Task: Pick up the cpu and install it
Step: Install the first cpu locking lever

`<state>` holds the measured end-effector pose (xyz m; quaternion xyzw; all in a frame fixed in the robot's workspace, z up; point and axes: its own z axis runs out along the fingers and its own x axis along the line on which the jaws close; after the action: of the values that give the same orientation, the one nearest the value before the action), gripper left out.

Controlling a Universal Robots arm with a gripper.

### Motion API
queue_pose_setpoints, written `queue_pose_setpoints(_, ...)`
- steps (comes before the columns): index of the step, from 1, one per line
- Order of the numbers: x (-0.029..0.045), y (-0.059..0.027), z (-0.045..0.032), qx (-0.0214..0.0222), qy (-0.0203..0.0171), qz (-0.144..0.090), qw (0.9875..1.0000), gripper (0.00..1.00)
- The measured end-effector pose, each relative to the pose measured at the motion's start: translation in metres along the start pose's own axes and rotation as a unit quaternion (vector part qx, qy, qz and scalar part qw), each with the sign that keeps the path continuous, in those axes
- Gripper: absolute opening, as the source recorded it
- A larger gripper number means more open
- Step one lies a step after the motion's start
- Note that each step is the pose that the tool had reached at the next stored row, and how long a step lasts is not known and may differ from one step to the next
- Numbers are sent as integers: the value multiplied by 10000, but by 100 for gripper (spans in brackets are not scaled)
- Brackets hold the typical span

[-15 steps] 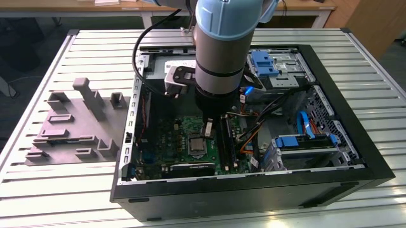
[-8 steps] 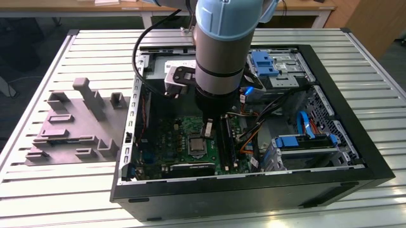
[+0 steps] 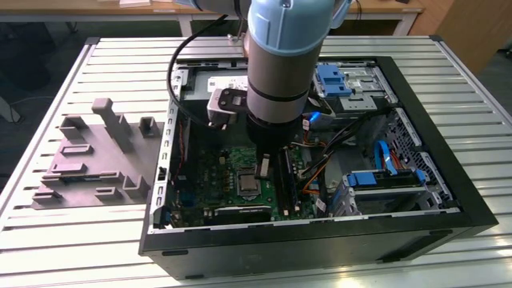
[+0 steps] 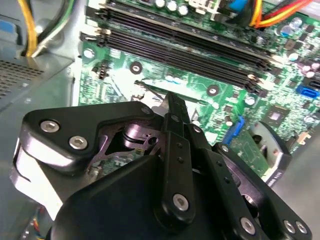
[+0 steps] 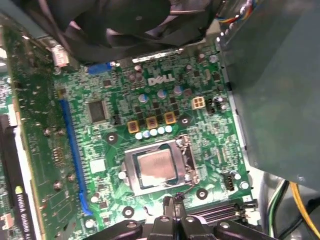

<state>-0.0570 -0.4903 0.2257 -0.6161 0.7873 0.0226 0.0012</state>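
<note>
Since the cpu (image 5: 156, 166), a thin pale silver-grey square chip, already lies inside the metal-framed socket (image 5: 131, 175), I judge it light, rigid, fragile, edge-held only; my gripper (image 5: 174, 206) hovers beside that socket, fingers together, empty.

Pale silver-grey cpu (image 5: 156, 166), green board (image 5: 115, 145), black pincer (image 5: 172, 212)

Slatted pale metal table (image 3: 72, 240) across the exterior view, ribs running 9 to 3 o'clock. Dark floor (image 3: 24, 72) at 9 to 10 o'clock beyond the table edge. Wooden-topped bench (image 3: 152, 9) with white legs at 12 o'clock. Brown wooden panel (image 3: 464, 27) at 1 to 2 o'clock. Even, diffuse overhead lighting; soft shadows only.
</note>
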Motion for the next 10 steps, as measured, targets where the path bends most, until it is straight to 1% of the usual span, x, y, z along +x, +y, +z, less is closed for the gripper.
queue_pose_setpoints(2, 49, -12, 2, 0, 0, -5, 10000, 11)
queue_pose_setpoints(4, 68, -15, 10, -1, 2, -50, 10000, 11)
queue_pose_setpoints(6, 69, -16, 37, -6, 7, -196, 9998, 11)
queue_pose_setpoints(8, 70, -17, 69, -11, 13, -378, 9993, 11)
queue_pose_setpoints(10, 77, -20, 99, -18, 17, -465, 9989, 11)
